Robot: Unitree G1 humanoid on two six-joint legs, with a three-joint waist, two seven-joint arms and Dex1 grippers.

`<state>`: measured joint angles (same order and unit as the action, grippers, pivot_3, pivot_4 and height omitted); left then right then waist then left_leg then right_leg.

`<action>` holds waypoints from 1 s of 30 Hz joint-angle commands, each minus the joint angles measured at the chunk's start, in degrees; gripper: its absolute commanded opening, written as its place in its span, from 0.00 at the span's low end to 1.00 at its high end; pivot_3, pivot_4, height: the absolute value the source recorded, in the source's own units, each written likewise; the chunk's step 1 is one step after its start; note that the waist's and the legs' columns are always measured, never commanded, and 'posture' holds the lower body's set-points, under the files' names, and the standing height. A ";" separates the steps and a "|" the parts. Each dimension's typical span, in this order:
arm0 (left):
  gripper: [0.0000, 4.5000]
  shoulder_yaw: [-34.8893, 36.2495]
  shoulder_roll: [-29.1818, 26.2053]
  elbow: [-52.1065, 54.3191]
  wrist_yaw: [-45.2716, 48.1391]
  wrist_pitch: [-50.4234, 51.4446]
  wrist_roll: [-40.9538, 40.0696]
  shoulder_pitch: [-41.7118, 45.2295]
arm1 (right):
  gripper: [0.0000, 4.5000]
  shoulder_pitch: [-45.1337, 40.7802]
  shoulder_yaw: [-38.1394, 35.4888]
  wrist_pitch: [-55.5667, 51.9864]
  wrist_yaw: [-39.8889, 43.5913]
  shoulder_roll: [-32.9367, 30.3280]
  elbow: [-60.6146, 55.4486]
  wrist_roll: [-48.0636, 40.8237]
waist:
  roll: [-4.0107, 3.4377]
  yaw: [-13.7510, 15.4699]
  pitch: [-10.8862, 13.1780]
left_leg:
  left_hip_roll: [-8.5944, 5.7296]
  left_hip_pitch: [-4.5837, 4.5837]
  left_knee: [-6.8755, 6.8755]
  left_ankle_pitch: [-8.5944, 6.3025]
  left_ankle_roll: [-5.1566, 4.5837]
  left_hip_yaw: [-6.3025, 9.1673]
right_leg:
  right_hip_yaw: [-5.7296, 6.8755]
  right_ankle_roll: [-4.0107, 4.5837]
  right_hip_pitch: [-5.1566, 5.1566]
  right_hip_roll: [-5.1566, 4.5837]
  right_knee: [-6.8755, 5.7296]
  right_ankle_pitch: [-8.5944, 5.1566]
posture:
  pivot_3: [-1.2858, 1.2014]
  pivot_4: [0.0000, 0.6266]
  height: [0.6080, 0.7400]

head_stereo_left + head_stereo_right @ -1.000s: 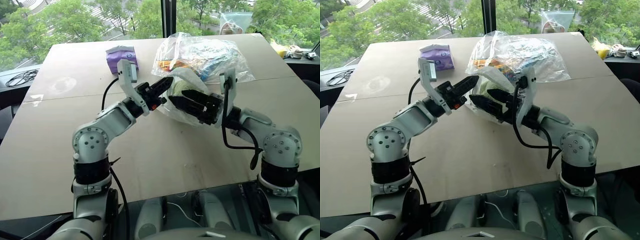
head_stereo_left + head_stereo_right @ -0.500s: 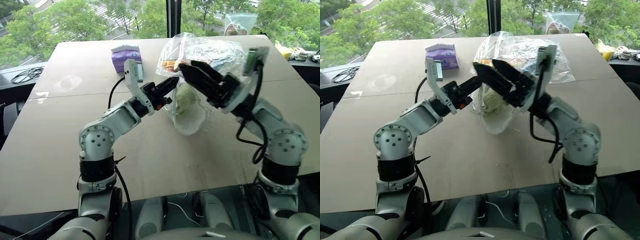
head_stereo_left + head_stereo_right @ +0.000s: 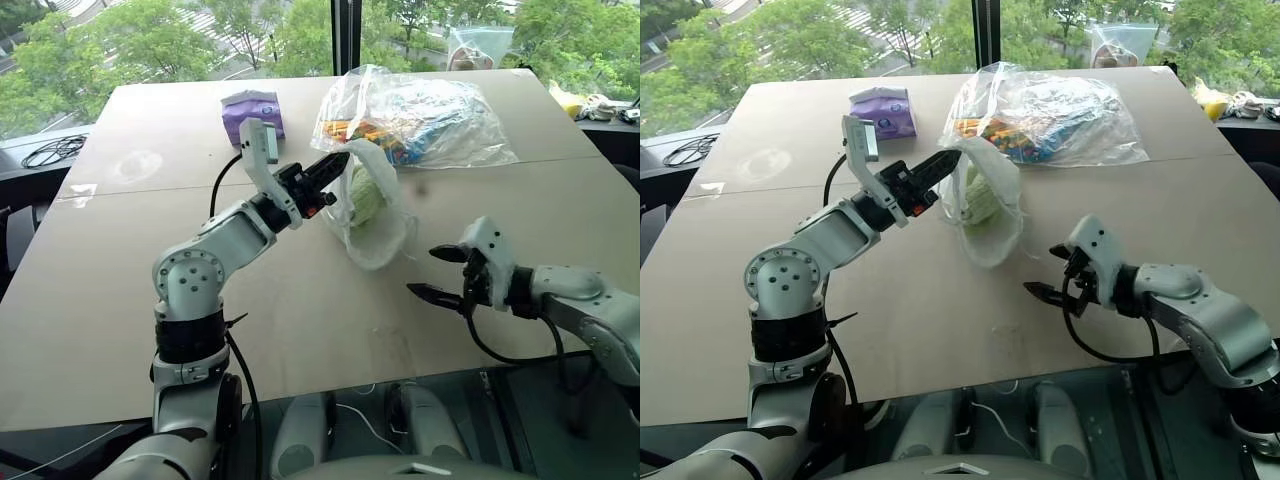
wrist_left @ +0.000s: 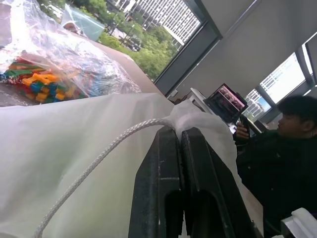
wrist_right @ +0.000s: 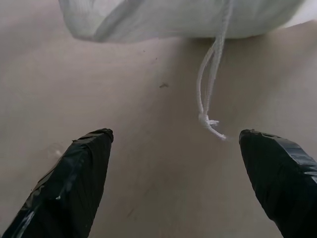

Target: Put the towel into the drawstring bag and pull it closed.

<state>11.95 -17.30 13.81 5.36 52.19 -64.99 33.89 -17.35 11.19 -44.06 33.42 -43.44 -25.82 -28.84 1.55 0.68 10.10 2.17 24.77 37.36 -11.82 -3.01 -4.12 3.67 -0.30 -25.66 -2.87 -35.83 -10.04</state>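
Drawstring bag (image 3: 378, 215) hangs near the middle of the broad tan table (image 3: 120, 300), its white, half see-through cloth lifted at the top left corner and its rounded bottom sagging to the tabletop. Behind it, on the far side, lies a clear plastic bag of colourful sticks (image 3: 420, 110), the biggest loose thing on the table, and to the left of that a purple tissue pack (image 3: 250, 108) sits near the far edge. Inside the white pouch the light green towel (image 3: 365, 198) shows through the fabric in its upper part. The left gripper (image 3: 335, 165) is clamped tight on the bag's gathered top edge; the left wrist view shows its two black fingers (image 4: 171, 188) pressed together with the cloth and a white cord (image 4: 99, 161) pinched between them. The right gripper (image 3: 435, 272) hovers low over the table on the near right, apart from the bag, its fingers spread wide and holding nothing. In the right wrist view a looped, knotted drawstring end (image 5: 210, 99) dangles from the pouch between those spread tips.
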 commanded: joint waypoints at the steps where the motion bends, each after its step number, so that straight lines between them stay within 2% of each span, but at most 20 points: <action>1: 0.00 0.52 -0.18 0.64 0.90 -0.39 -0.26 1.09 | 0.96 -4.24 1.24 4.32 -2.55 4.70 2.92 5.38 | 0.03 0.05 0.02 | 0.00 0.03 0.03 0.00 0.00 -0.02 | -0.02 0.00 0.00 -0.01 0.01 0.00 | 0.52 0.24 1.00; 5: 0.00 0.68 -0.32 0.56 0.98 -0.34 -0.25 1.16 | 0.96 -6.79 2.91 5.40 -3.19 8.45 6.09 9.70 | 0.07 0.28 0.04 | -0.02 0.08 -0.02 0.00 0.00 0.00 | -0.02 -0.02 -0.02 0.01 0.02 -0.01 | 0.52 0.24 1.00; 6: 0.00 0.73 -0.34 0.60 0.96 -0.35 -0.26 1.15 | 0.91 -6.98 3.16 5.47 -2.81 9.01 6.22 10.15 | 0.07 0.33 0.04 | -0.02 0.09 -0.04 0.00 0.00 0.04 | 0.03 -0.02 -0.02 0.01 0.02 -0.01 | 0.52 0.24 1.00; 8: 0.00 0.84 -0.37 0.74 0.90 -0.35 -0.26 0.99 | 0.79 -7.41 2.91 5.08 -2.35 10.48 6.19 9.88 | 0.08 0.24 0.05 | -0.02 0.11 -0.04 0.00 0.00 0.05 | 0.04 -0.02 -0.01 0.01 0.02 -0.02 | 0.52 0.24 1.00; 9: 0.00 0.97 -0.40 0.88 0.78 -0.31 -0.33 0.79 | 0.69 -7.50 2.81 4.90 -1.91 10.90 6.05 9.84 | 0.08 0.19 0.05 | -0.02 0.10 -0.04 0.00 0.00 0.01 | 0.01 -0.02 -0.01 0.01 0.02 -0.01 | 0.52 0.24 1.00; 10: 0.00 1.08 -0.43 0.95 0.68 -0.31 -0.35 0.63 | 0.54 -7.55 2.69 4.79 -1.59 11.18 6.07 10.03 | 0.08 0.19 0.05 | -0.02 0.09 -0.04 0.00 0.00 0.01 | 0.00 -0.03 -0.01 0.01 0.02 -0.01 | 0.52 0.24 1.00; 11: 0.00 1.18 -0.46 1.01 0.55 -0.29 -0.38 0.49 | 0.51 -7.52 2.57 4.63 -1.45 11.30 6.10 10.26 | 0.08 0.15 0.05 | -0.02 0.09 -0.04 0.00 0.00 0.01 | 0.00 -0.03 -0.01 0.01 0.02 -0.01 | 0.52 0.24 1.00; 12: 0.00 1.25 -0.48 1.06 0.45 -0.29 -0.39 0.40 | 0.44 -7.36 2.40 4.57 -1.30 11.25 6.13 10.51 | 0.08 0.14 0.05 | -0.02 0.07 -0.04 0.00 0.00 0.00 | 0.00 -0.03 -0.01 0.01 0.02 -0.01 | 0.52 0.24 1.00; 16: 0.00 1.43 -0.49 1.04 0.28 -0.31 -0.33 0.23 | 0.03 -6.76 1.34 4.48 -0.44 10.53 6.20 11.15 | 0.08 0.14 0.05 | -0.01 0.03 0.00 0.00 0.00 0.01 | 0.01 -0.02 0.00 0.02 -0.04 -0.01 | 0.52 0.24 1.00; 21: 0.00 1.30 -0.50 0.53 0.60 -0.22 0.31 0.29 | 0.01 -7.39 -1.64 4.18 -0.58 9.90 5.80 10.74 | 0.08 0.15 0.05 | -0.01 0.04 0.00 0.01 0.00 0.01 | 0.00 -0.02 0.00 0.03 -0.05 -0.01 | 0.52 0.24 1.00; 30: 0.00 2.64 -0.61 -0.33 3.10 -0.75 -0.70 -0.44 | 0.01 -19.09 -13.11 12.58 -18.66 16.51 17.49 19.34 | 0.07 -0.01 0.05 | -0.01 0.01 0.01 0.01 0.00 -0.04 | -0.07 0.00 -0.01 0.09 -0.08 0.01 | 0.52 0.24 1.00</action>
<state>13.23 -17.59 12.77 6.83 52.20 -64.55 33.51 -33.90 1.61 -34.81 18.36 -27.45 -7.91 -10.75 1.62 0.67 10.15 2.16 24.78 37.37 -11.81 -3.00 -4.16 3.59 -0.30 -25.68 -2.77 -35.91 -10.03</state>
